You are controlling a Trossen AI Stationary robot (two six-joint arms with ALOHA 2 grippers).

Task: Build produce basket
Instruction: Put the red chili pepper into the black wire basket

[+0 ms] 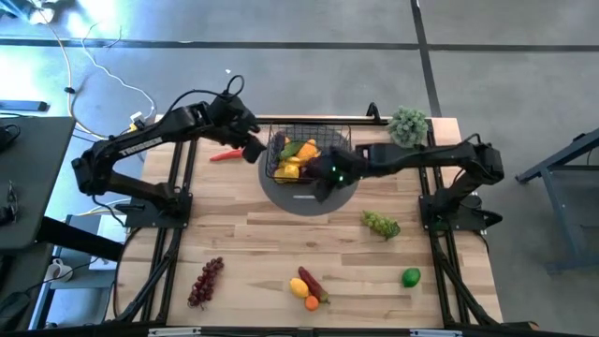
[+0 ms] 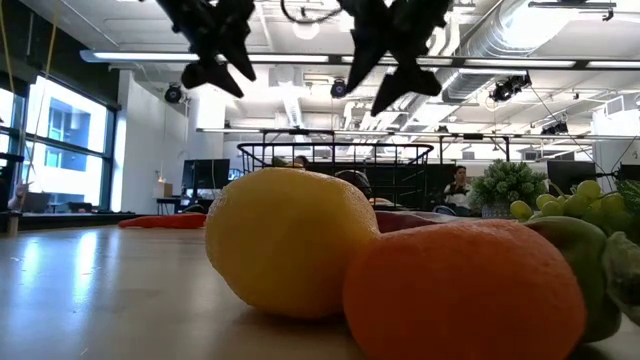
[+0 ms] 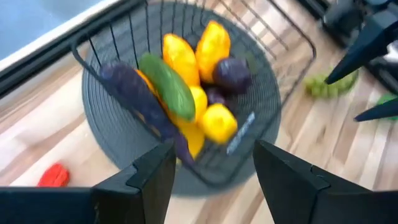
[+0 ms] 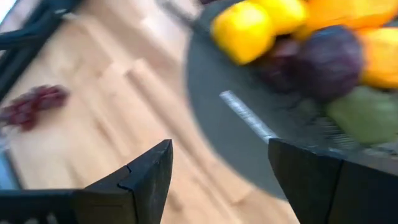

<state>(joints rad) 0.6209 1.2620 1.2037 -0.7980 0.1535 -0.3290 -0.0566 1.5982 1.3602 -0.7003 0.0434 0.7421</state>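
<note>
We see the left gripper (image 1: 251, 150) spread and empty just beside the basket (image 1: 348, 134). The right gripper (image 1: 323, 178), also spread, holds nothing above its near edge.

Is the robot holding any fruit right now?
No. The left gripper and right gripper are both open and empty above the basket.

free: bare table (image 1: 253, 253) in front of basket (image 1: 309, 154) | blocked: both grippers crowd basket top

The desk (image 1: 281, 253) is showing pale, planked wood. The basket (image 3: 292, 37) is looking like thin black wire, the lemon (image 2: 285, 240) smooth and slightly glossy.
</note>
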